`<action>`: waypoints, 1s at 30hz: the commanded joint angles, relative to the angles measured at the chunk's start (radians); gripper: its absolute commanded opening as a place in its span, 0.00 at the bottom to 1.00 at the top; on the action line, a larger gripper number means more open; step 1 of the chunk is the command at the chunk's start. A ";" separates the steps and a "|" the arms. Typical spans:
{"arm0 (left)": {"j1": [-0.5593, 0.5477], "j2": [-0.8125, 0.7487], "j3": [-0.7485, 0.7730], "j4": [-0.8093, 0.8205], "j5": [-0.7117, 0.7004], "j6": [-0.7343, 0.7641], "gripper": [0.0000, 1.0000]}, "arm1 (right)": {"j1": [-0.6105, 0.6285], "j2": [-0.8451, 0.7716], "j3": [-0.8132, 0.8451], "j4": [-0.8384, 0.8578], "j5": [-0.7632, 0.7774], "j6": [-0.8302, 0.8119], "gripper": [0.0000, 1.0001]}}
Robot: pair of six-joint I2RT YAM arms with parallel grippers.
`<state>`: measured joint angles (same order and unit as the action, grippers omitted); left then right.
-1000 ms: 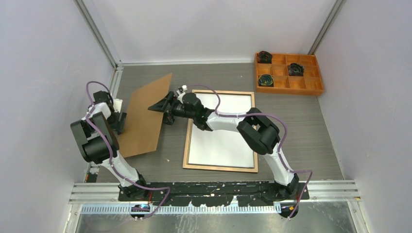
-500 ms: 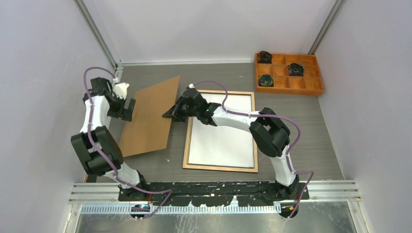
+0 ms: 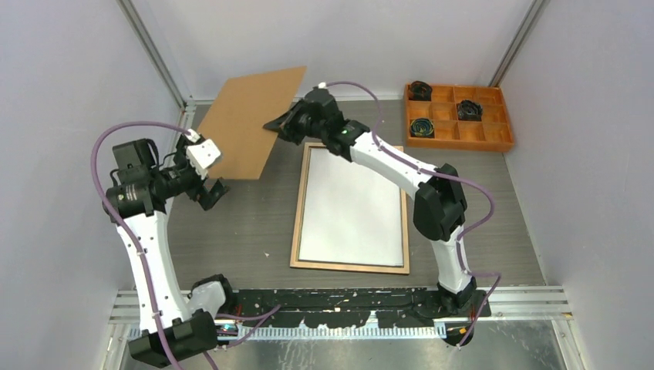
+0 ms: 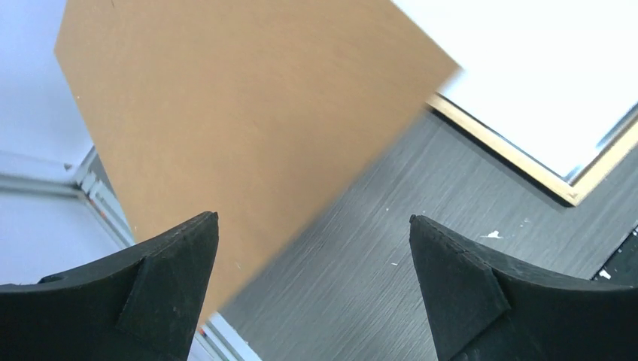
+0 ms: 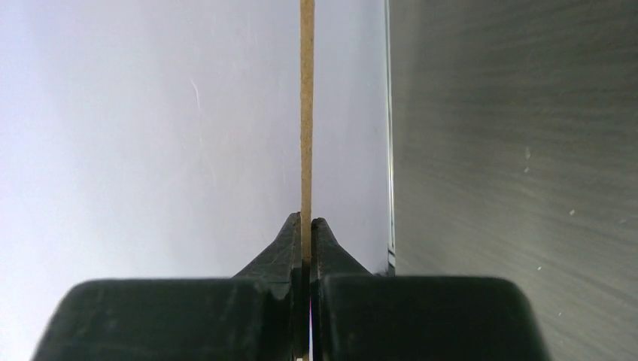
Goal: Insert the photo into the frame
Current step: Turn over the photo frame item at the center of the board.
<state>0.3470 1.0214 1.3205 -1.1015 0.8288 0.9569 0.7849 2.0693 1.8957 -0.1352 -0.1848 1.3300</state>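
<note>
Grey wood-grain bench, boxed in by plain white walls, with a metal rail along the bottom of the overhead view. An orange tray sits upper right, dark coiled bits in three of its compartments. Dead centre, the frame lies flat, wood-coloured side up, and the photo lies inside it, showing only a blank white face. Over to the claws: the right claw is pinched tight on the edge of the brown backing panel, which hangs lifted and tilted at upper left. The left claw, centre left, is spread wide and holds nothing, with the panel and a frame corner in its own view.
</note>
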 commanded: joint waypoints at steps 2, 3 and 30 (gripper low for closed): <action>0.001 -0.008 0.042 -0.229 0.160 0.318 1.00 | -0.064 -0.068 0.029 0.048 -0.025 0.081 0.01; 0.001 -0.025 0.025 -0.218 0.170 0.348 1.00 | -0.068 -0.081 0.017 0.051 -0.032 0.090 0.01; -0.155 -0.235 -0.281 0.197 -0.089 0.489 0.57 | -0.016 -0.245 -0.223 0.154 -0.155 0.274 0.01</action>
<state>0.1963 0.7879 1.0401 -0.9241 0.7620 1.4265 0.7612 1.9209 1.6829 -0.1303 -0.3008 1.5803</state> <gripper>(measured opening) 0.624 0.041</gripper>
